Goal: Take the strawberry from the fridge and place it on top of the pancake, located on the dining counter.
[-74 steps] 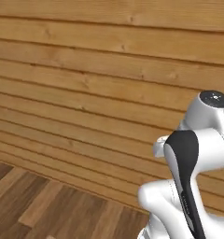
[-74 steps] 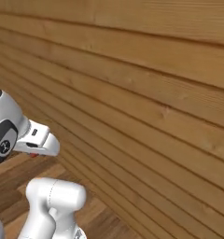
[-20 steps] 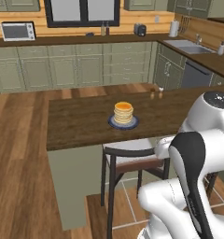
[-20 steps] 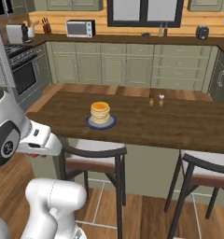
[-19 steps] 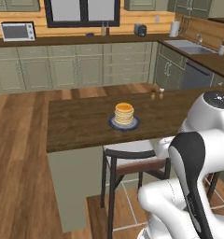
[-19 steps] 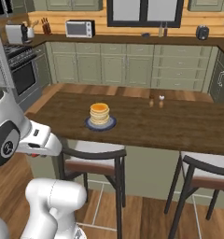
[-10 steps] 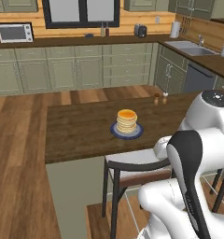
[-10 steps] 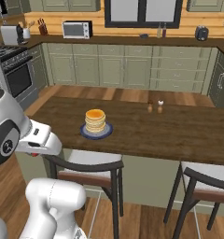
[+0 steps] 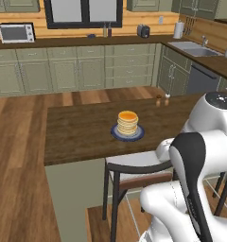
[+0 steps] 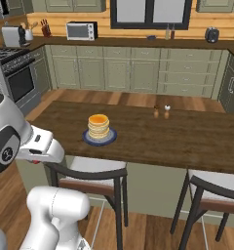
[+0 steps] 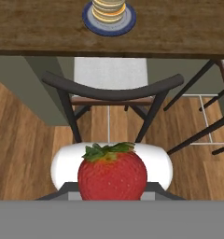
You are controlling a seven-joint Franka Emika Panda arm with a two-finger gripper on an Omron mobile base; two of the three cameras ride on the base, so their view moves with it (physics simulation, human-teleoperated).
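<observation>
One long dark-brown bench [image 10: 187, 136] stretches across the middle of the kitchen, the largest thing between the robot and the green wall cabinets. Two stools stand tucked against its near edge; the nearer stool [image 11: 111, 86], with a curved dark back and pale seat, stands directly between the robot and the bench top.

On the bench sits a dark blue plate [image 9: 127, 135] carrying the pancake [image 9: 127, 122], a short tan stack. It is close to the near edge, with bare wood all around it. Two small shakers [image 10: 161, 112] stand well apart from it, farther along the bench.

In the hand view, the strawberry [image 11: 112, 173] is close up at the bottom centre, red with a green leafy cap, pinched in the end effector [image 11: 112, 186], whose fingertips are hidden behind the fruit. The fruit is off the bench, hanging above the floor on the robot's side of the stool.

From the end effector, the pancake [image 11: 108, 9] lies straight ahead at the top of the hand view, almost in line with the strawberry and only slightly to the left. It is well apart, beyond the stool and past the bench edge. By this judgement, the coming move is a forward carry over the stool, with little sideways correction.
</observation>
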